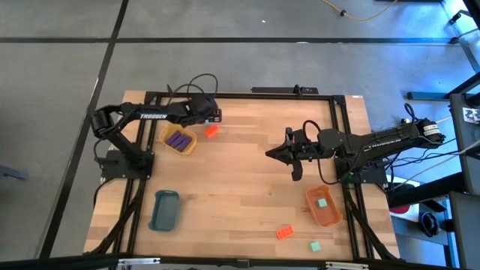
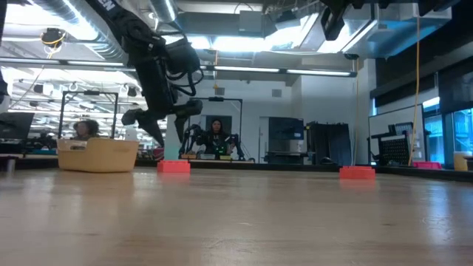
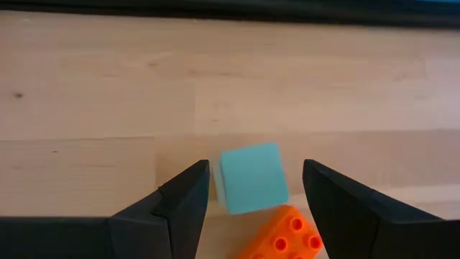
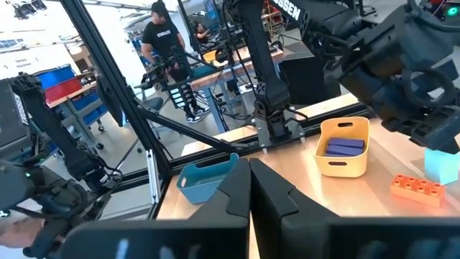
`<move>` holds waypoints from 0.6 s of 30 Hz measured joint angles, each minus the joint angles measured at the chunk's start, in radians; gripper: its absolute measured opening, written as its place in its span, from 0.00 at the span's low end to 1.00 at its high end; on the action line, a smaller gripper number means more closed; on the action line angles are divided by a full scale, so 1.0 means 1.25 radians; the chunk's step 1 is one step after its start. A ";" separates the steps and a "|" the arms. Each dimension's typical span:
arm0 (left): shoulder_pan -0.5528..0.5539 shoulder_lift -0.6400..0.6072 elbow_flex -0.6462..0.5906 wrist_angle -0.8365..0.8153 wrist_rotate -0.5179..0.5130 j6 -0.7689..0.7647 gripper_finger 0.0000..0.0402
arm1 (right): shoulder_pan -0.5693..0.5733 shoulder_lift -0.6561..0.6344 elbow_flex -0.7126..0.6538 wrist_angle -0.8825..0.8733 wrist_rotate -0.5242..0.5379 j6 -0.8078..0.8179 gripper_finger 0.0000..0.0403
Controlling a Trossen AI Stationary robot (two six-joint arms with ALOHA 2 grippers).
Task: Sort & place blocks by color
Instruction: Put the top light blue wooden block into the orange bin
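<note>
Sitting between the two dark fingers of the left gripper [image 3: 248,208] is a small mint-teal block [image 3: 250,177]. It is a smooth, plain cube with soft edges. The fingers are spread wide, one on each side of it, and a thin gap shows on both sides, so they are not pinching it. An orange-red brick [image 3: 284,234] with round studs on top lies just beside the cube, touching its corner. Both rest on the pale wooden table [image 1: 247,187], near its far edge.

From above, that brick [image 1: 211,130] shows next to the yellow tray [image 1: 178,140], which has purple blocks [image 1: 178,139] lying flat inside. The tray looks like smooth plastic with rounded corners. A blue tray [image 1: 165,210] sits closer to the near edge on the left. On the right, an orange tray [image 1: 323,206] holds one mint-teal block [image 1: 322,202]. Another orange-red studded brick [image 1: 284,232] and one more teal cube [image 1: 316,246] lie loose near the front edge.

The right gripper [image 1: 271,153] hangs over the middle of the table with its fingers pressed together, holding nothing.
</note>
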 joint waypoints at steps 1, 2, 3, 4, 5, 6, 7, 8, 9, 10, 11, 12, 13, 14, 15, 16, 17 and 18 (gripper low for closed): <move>-0.006 0.000 0.000 0.002 -0.014 -0.011 0.54 | 0.000 0.000 0.000 0.000 0.000 0.000 0.00; -0.011 0.000 0.000 0.001 -0.027 -0.020 0.54 | 0.000 0.000 0.000 0.001 0.000 0.000 0.00; -0.015 0.000 0.000 0.000 -0.036 -0.026 0.54 | 0.000 0.000 0.000 0.001 0.000 0.000 0.00; -0.018 0.000 0.000 0.001 -0.039 -0.031 0.54 | 0.000 0.000 0.000 0.001 0.000 0.000 0.00; -0.019 0.000 0.000 0.001 -0.040 -0.038 0.53 | 0.000 0.000 0.000 0.001 0.000 0.000 0.00; -0.018 0.000 0.000 -0.001 -0.040 -0.042 0.53 | 0.000 0.000 0.000 0.001 0.000 0.000 0.00; -0.018 0.000 0.000 -0.002 -0.042 -0.043 0.53 | 0.000 0.000 0.000 0.002 0.000 -0.001 0.00; -0.018 0.000 0.000 -0.002 -0.042 -0.044 0.53 | 0.000 0.000 0.000 0.002 0.000 0.000 0.00; -0.017 0.000 0.000 -0.002 -0.044 -0.047 0.53 | 0.000 0.000 0.000 0.002 0.000 0.000 0.00; -0.018 0.000 0.000 -0.002 -0.048 -0.048 0.53 | 0.000 0.000 0.000 0.002 0.000 -0.001 0.00; -0.017 0.000 0.000 -0.002 -0.054 -0.052 0.53 | 0.000 0.000 0.000 0.002 0.000 -0.001 0.00; -0.018 0.000 0.000 -0.002 -0.058 -0.062 0.53 | 0.000 0.000 0.000 0.002 0.000 -0.001 0.00; -0.018 0.000 0.000 -0.002 -0.060 -0.070 0.53 | 0.000 0.000 0.000 0.002 0.000 -0.002 0.00; -0.018 0.000 0.000 -0.002 -0.063 -0.079 0.53 | 0.000 0.000 0.000 0.002 0.000 -0.003 0.00; -0.017 0.000 0.000 -0.002 -0.066 -0.084 0.53 | 0.000 0.000 0.000 0.003 0.000 -0.004 0.00; -0.017 0.000 0.000 -0.002 -0.066 -0.088 0.53 | 0.000 0.000 0.000 0.003 0.000 -0.005 0.00; -0.019 0.000 0.000 -0.002 -0.067 -0.089 0.53 | 0.000 0.000 0.000 0.004 0.000 -0.005 0.00; -0.021 0.000 0.000 -0.002 -0.071 -0.089 0.53 | 0.000 0.000 0.000 0.004 0.000 -0.004 0.00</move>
